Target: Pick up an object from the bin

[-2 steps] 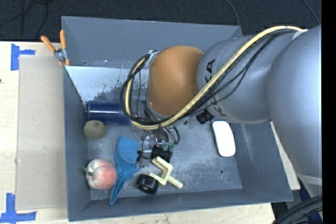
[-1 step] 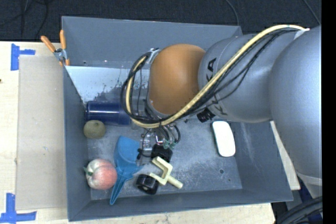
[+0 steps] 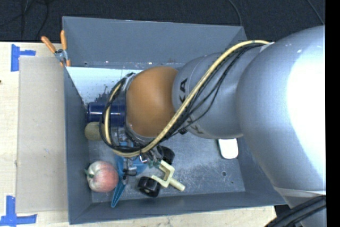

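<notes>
My gripper (image 3: pixel 129 161) reaches down under the arm's wrist into the front left part of the bin. Just left of it lies a red and pale apple (image 3: pixel 102 176). A thin blue pointed piece (image 3: pixel 119 193) lies right below the gripper, slanting toward the front wall. To the gripper's right rests a cream plastic piece with a black round end (image 3: pixel 159 179). Whether anything sits inside the gripper is hidden.
A dark blue cylinder (image 3: pixel 100 111) and a beige round thing (image 3: pixel 92 131) lie by the left wall behind the gripper. A white flat object (image 3: pixel 228 148) lies at the right, half under the arm. The arm covers the bin's middle and right.
</notes>
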### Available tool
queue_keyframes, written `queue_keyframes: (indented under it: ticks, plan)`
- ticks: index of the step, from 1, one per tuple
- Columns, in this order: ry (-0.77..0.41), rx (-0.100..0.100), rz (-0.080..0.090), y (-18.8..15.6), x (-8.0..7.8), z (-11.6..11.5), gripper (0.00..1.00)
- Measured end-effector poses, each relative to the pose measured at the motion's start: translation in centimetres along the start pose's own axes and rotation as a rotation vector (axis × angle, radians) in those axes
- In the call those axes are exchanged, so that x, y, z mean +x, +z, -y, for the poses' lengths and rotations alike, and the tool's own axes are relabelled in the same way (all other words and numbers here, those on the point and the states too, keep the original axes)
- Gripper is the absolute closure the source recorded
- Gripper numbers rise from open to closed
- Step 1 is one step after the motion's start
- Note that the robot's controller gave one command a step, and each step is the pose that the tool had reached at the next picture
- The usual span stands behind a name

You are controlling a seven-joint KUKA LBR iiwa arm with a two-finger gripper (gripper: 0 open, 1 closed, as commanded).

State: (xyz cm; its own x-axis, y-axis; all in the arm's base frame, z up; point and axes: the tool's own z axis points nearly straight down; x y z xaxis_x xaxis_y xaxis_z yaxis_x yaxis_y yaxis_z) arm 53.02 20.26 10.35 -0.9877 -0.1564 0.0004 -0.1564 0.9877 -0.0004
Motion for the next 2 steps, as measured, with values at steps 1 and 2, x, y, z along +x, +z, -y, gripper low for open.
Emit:
queue_keyframes:
  ticks: [1,2]
  plan:
    - [-0.283,-0.002,-0.007,0.9,0.9,-2.6,0.00]
    - [-0.322,-0.001,-0.002,0.0,1.3,-4.1,0.00]
